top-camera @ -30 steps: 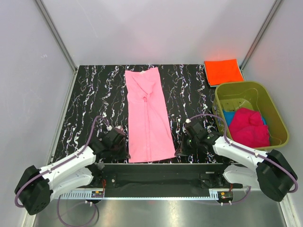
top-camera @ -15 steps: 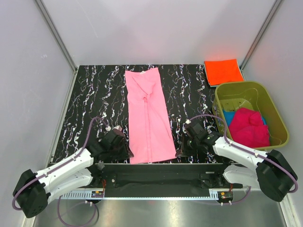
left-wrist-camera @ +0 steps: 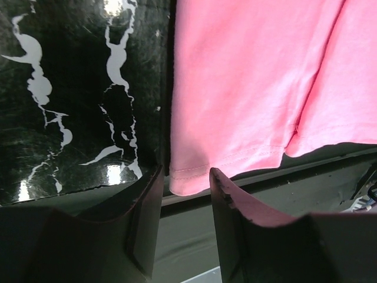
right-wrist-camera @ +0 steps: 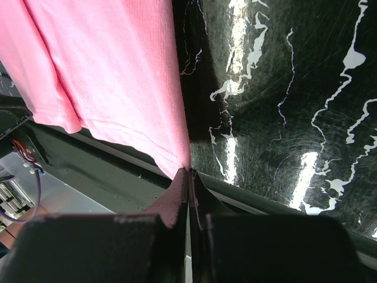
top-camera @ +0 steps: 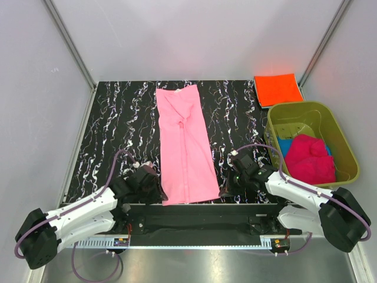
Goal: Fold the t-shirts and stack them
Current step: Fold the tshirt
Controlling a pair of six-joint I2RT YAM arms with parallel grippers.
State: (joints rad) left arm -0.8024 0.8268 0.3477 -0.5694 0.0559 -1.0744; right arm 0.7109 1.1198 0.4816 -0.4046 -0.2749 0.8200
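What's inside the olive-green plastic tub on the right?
In the tub, a crumpled magenta t-shirt lies over a blue t-shirt, which shows only at its edge. Whatever lies beneath them is hidden.

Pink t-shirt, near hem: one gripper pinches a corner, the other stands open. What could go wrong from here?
1. Only the right gripper is shut on the pink t-shirt; the left gripper stands open astride the other corner. A lift now would likely drag the hem askew and open the lengthwise fold.
2. The right pinch sits at the very tip of the corner, so the fabric may slip out.
3. The hem overhangs the table edge and might catch there.
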